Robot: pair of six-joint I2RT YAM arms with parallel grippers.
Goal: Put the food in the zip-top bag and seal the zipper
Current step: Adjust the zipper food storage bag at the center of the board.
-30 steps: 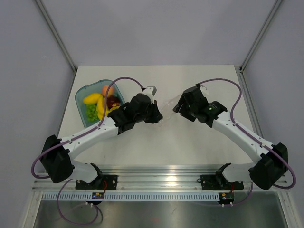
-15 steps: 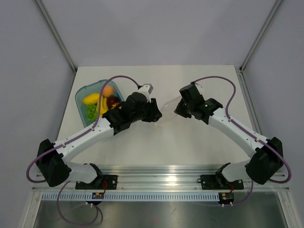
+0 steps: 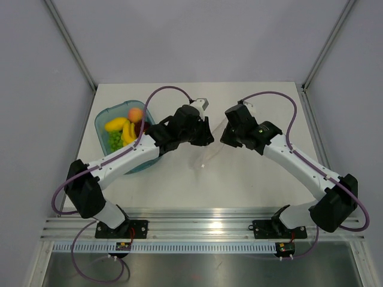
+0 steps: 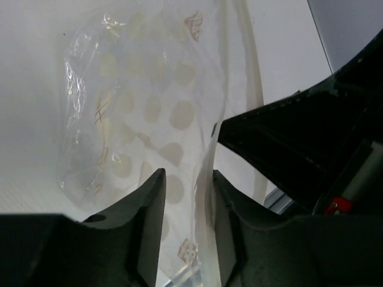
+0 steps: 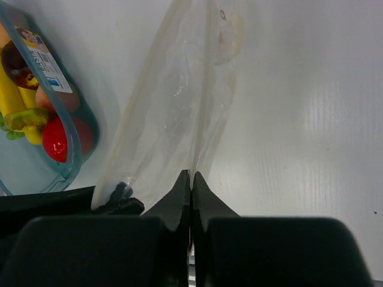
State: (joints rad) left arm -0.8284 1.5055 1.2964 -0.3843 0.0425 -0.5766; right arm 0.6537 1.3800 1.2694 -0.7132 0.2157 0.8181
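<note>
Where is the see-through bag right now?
In the top view the zip-top bag is mid-table between the left gripper and the right gripper, which pinches its edge, right of the teal tray of toy fruit.

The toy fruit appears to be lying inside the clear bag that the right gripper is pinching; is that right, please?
Not quite. The toy fruit lies in the teal tray, not inside the clear bag that the right gripper is pinching; the top external view shows this.
</note>
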